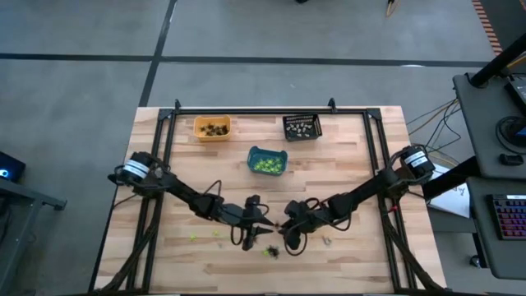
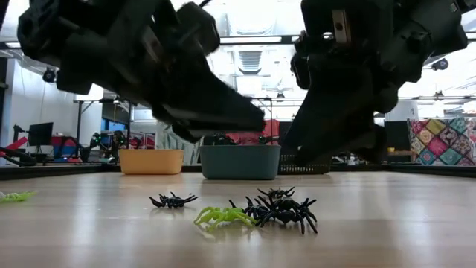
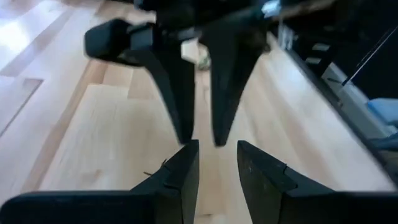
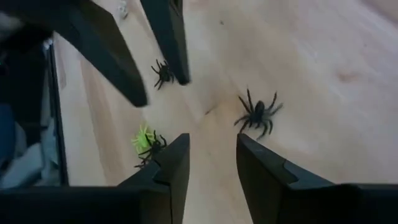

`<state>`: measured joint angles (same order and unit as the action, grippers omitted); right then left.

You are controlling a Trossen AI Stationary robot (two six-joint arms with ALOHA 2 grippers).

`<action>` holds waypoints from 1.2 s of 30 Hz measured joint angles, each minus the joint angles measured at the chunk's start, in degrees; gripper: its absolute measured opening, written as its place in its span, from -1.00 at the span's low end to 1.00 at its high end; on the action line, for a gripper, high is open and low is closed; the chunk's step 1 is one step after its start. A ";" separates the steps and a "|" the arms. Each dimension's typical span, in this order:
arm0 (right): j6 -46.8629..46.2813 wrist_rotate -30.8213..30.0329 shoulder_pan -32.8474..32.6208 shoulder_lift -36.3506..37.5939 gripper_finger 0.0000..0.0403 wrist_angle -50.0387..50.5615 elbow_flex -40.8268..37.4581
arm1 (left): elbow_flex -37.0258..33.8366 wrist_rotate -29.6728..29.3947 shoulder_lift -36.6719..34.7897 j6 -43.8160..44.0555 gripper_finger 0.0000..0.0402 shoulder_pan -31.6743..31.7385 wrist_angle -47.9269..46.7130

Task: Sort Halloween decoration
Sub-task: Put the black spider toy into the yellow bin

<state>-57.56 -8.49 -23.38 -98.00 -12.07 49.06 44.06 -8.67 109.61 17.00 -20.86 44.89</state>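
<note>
Both arms met low over the near middle of the wooden table (image 1: 345, 164), tips almost facing each other. The left gripper (image 1: 251, 234) hung with its fingers (image 3: 186, 174) a narrow gap apart and nothing between them; the right gripper (image 1: 289, 238) likewise stood with its fingers (image 4: 171, 168) parted and empty. Beneath and between them lay a small cluster of Halloween decoration: a black spider (image 4: 258, 114) alone on bare wood, a smaller black spider (image 4: 163, 73) close to the left gripper's tips, and a lime green spider (image 2: 222, 217) touching a knot of black spiders (image 2: 281, 209) just beside it. Another green spider (image 2: 15, 196) lay well apart toward the left side. At the far side stood 3 bins: an orange bin (image 1: 212, 128) with dark pieces, a teal bin (image 1: 267, 161) with green pieces, and a black bin (image 1: 302, 126) with pale pieces. From table height the 2 grippers' dark bulk blocked most of the room behind.
</note>
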 joint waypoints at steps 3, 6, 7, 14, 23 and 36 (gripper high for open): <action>-3.63 -0.04 -0.56 0.00 -0.40 0.23 0.00 | 1.63 -1.73 2.47 -0.61 -0.58 0.02 -1.62; -5.81 -0.47 -0.76 0.00 -0.41 0.43 0.01 | 3.16 -2.86 4.37 -0.89 -0.64 0.02 -3.15; -6.20 -0.50 -0.76 0.00 -0.41 0.75 0.01 | 3.65 -2.86 4.92 -1.12 -0.66 0.02 -3.16; -7.13 -3.63 -0.70 -0.04 -0.41 4.61 0.00 | 4.87 -2.99 6.81 -1.48 -0.85 0.39 -5.68; 17.59 -5.08 -0.75 -0.05 -0.41 4.57 0.01 | 4.61 -4.56 8.08 -1.39 -0.99 0.87 -6.78; 32.00 -6.45 -1.29 -0.39 -0.41 4.43 0.00 | 4.67 -5.57 8.43 -1.08 -1.00 1.86 -8.39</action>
<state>-25.56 -14.94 -24.67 -98.39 -7.65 49.06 48.73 -14.24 118.04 15.92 -18.99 36.50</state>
